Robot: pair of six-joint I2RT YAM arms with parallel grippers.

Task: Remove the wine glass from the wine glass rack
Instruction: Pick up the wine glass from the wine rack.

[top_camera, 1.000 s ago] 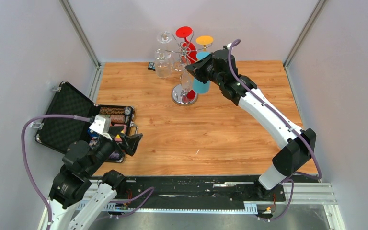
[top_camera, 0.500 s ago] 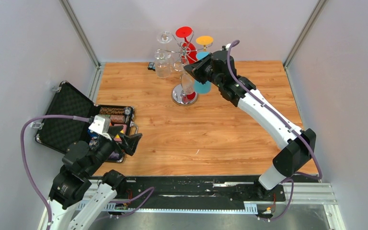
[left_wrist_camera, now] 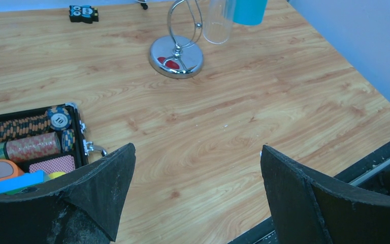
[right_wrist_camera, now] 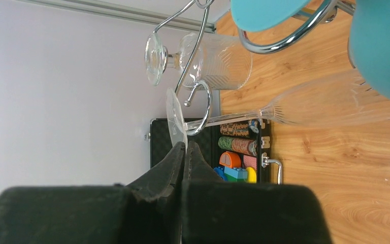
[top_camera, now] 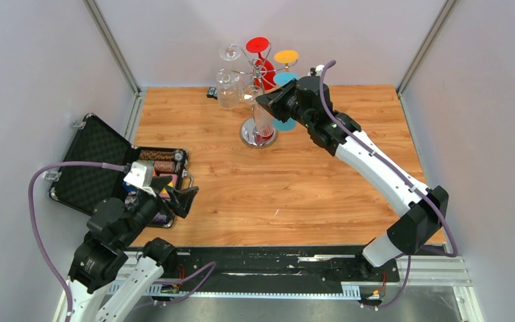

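Observation:
The wine glass rack (top_camera: 257,133) is a chrome stand with a round mirrored base (left_wrist_camera: 176,50) at the back of the wooden table. A clear fluted wine glass (top_camera: 262,119) hangs upside down from one of its curled hooks (right_wrist_camera: 203,109). Its stem and bowl (right_wrist_camera: 330,104) show in the right wrist view. My right gripper (top_camera: 263,100) is shut on the thin edge of this glass's round foot (right_wrist_camera: 174,119). The foot still sits in the hook. My left gripper (left_wrist_camera: 198,152) is open over bare wood near the front left, holding nothing.
More glasses hang on the rack: red (top_camera: 258,45), orange-footed (top_camera: 285,56), teal (top_camera: 283,79) and a wider clear one (top_camera: 228,87). An open black case (top_camera: 94,154) with poker chips and toys lies front left. A small owl figure (left_wrist_camera: 84,12) sits behind.
The right gripper's jaws have come fully shut on the glass's foot. The right arm has shifted slightly toward the front. The left arm has not moved.

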